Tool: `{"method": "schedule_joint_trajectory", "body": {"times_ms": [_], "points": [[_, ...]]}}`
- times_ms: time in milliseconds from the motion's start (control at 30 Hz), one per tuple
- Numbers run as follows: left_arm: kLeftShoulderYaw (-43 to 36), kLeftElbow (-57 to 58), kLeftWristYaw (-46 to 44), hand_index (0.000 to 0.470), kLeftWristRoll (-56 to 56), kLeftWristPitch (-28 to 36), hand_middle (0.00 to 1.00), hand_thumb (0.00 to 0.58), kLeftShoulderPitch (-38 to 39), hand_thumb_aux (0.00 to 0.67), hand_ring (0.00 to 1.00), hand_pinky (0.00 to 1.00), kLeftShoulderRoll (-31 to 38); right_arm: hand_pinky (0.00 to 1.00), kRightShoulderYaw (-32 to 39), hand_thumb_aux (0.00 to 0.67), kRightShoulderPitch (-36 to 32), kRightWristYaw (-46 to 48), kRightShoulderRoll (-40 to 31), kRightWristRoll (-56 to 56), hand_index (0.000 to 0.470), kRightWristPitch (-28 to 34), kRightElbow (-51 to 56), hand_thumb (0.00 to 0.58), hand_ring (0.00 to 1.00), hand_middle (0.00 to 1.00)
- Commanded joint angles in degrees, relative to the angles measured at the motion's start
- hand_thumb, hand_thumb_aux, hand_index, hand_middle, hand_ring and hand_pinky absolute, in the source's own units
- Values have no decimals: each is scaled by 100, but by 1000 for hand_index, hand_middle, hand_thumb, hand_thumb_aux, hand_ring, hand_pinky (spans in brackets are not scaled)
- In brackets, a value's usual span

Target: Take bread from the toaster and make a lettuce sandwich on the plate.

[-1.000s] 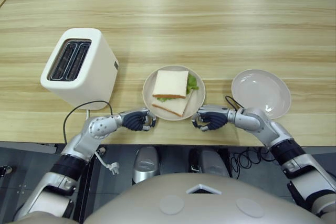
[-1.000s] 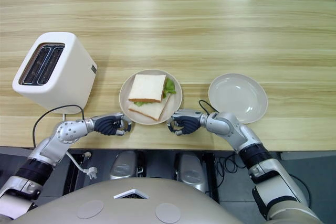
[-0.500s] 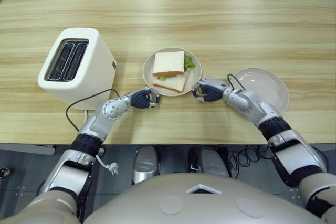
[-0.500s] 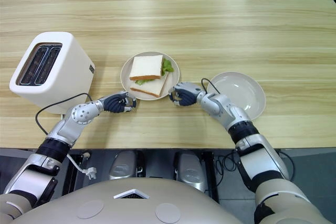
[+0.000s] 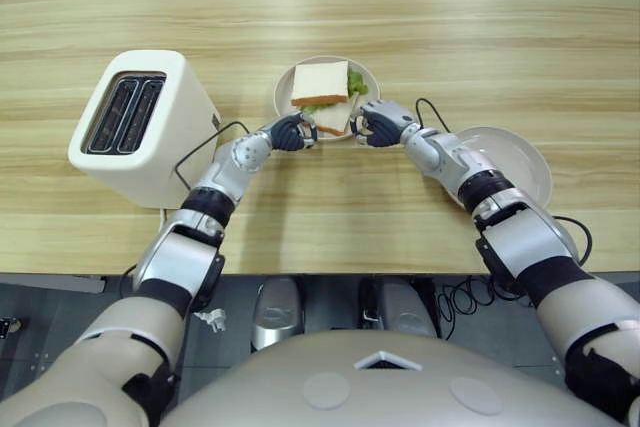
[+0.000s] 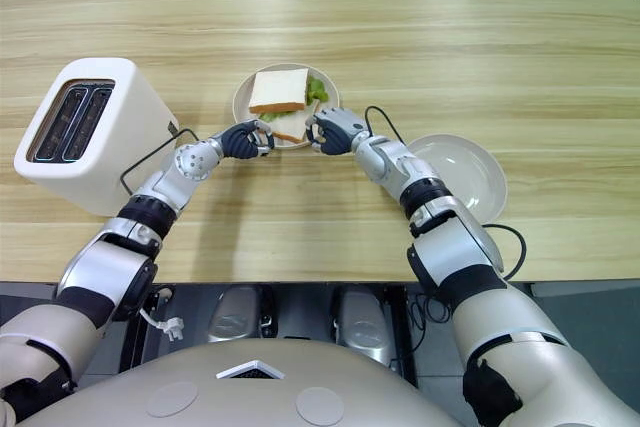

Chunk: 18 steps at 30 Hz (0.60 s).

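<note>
Plate and sandwich have slid up the counter beside the toaster, left hand and right hand both curled tight on its near rim, one each side, keeping it level.

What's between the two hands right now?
The near rim of the plate, with the lettuce sandwich, lies between the left hand and right hand, in the left eye view.

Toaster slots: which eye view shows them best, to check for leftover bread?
The left eye view, slightly: the toaster sits further inside the picture, both slots seen from above, dark and empty-looking. The right eye view shows the same slots nearer its left edge.
</note>
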Motion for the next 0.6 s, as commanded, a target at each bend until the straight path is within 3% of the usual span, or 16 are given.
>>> {"method": "schedule_joint_trajectory", "body": {"times_ms": [33, 167, 200, 233, 267, 433, 600], "points": [[89, -228, -69, 460, -173, -258, 1000, 580, 211, 670, 1000, 1000, 132, 1000, -159, 670, 133, -302, -243, 195, 460, -286, -324, 580, 1000, 1000], [364, -2018, -94, 458, -385, -257, 1000, 580, 1036, 667, 1000, 1000, 481, 1000, -590, 670, 688, -838, -761, 425, 460, -658, -1665, 580, 1000, 1000], [505, -2677, 78, 225, -365, -251, 761, 429, 1334, 328, 761, 761, 579, 714, -805, 554, 942, -980, -885, 546, 381, -749, -2193, 563, 714, 714], [676, -3314, 267, 0, -348, -250, 286, 0, 1622, 0, 286, 286, 645, 349, -1034, 289, 1209, -1094, -980, 682, 198, -822, -2735, 392, 349, 349], [860, -3914, 456, 0, -345, -257, 0, 0, 1904, 0, 0, 0, 672, 0, -1270, 0, 1479, -1188, -1040, 842, 0, -877, -3262, 0, 0, 0], [1764, -5710, 1867, 0, -217, -724, 0, 0, 2779, 0, 0, 0, 307, 0, -2208, 0, 2571, -1513, -701, 1683, 0, -1127, -5235, 0, 0, 0], [2043, -5646, 2659, 0, -513, -1350, 0, 0, 3088, 0, 0, 0, -393, 0, -2337, 0, 3139, -1638, -144, 1608, 0, -1306, -5975, 0, 0, 0]]}}
